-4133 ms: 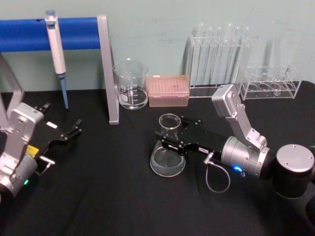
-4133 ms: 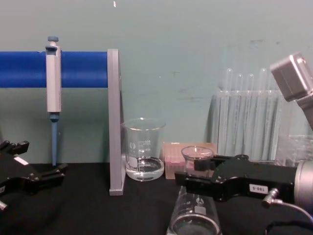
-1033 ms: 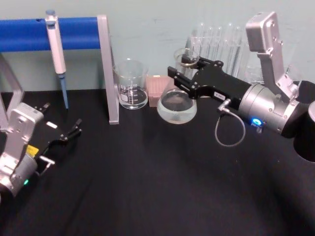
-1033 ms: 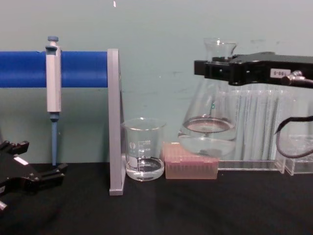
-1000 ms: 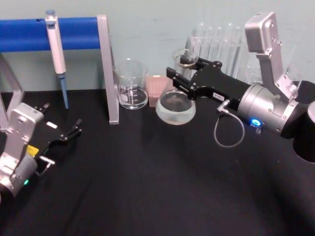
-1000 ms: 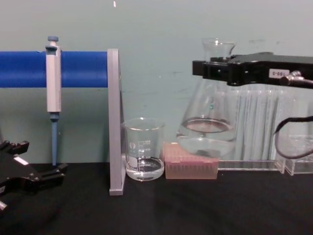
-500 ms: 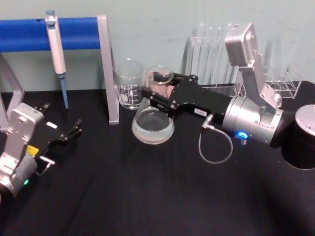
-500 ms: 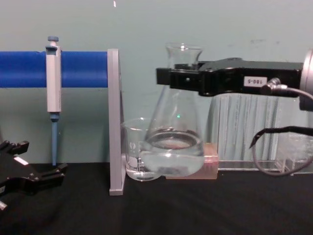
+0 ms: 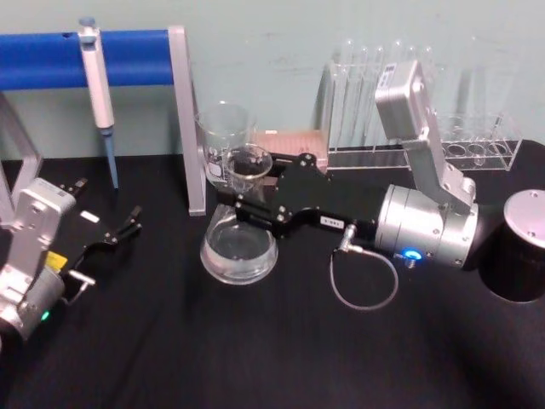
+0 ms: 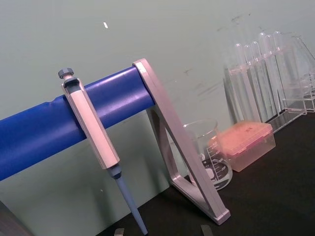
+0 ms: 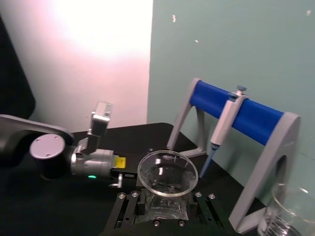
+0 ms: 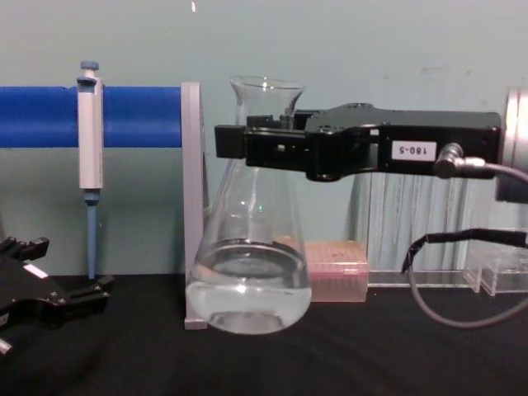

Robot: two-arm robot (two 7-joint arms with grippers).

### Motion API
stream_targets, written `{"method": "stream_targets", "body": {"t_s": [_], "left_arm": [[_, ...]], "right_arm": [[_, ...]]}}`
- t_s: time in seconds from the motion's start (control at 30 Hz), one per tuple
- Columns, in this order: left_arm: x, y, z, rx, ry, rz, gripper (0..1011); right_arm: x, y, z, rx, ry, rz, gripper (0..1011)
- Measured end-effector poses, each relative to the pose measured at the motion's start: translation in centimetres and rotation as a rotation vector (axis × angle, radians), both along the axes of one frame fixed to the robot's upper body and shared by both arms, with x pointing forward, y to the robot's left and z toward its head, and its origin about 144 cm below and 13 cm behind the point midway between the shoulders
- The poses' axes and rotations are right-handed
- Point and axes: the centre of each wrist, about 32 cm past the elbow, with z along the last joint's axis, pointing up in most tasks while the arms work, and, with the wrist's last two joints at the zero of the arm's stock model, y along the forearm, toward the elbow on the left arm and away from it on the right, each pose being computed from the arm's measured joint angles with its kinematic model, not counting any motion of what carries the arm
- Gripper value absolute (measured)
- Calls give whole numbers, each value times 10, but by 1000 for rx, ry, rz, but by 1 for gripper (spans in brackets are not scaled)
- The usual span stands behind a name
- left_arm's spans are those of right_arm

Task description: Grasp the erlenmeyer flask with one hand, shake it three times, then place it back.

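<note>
The erlenmeyer flask (image 9: 240, 249) is clear glass with a little clear liquid in its wide base. My right gripper (image 9: 245, 194) is shut on its neck and holds it upright in front of the grey stand post. In the chest view the flask (image 12: 247, 280) hangs well above the black table, with the right gripper (image 12: 247, 140) clamped below the flared rim. The right wrist view looks down into the flask's rim (image 11: 167, 173). My left gripper (image 9: 106, 202) rests open at the table's left side, far from the flask.
A blue bar on a grey stand (image 9: 186, 119) carries a pipette (image 9: 98, 85) at the back left. Behind the flask are a glass beaker (image 9: 223, 128), a pink tip box (image 12: 334, 272) and test tube racks (image 9: 464, 149). A dark cylinder (image 9: 519, 247) sits far right.
Over the last second my right gripper has carried the flask from up near the test tubes to the left and down, closer to me, level with the stand post. The left arm has not moved.
</note>
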Motion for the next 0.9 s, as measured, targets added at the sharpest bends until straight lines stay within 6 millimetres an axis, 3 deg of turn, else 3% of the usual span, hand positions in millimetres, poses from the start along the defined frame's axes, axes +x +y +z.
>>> {"method": "stream_targets", "body": {"t_s": [0.53,0.9], "left_arm": [[0,0,0,0,0,0,1001],[0,0,0,0,0,0,1001]], "right_arm": [[-5,2,-1,-15,3,76,451],[4,-6,-3,-8,-15,-57,451]]}}
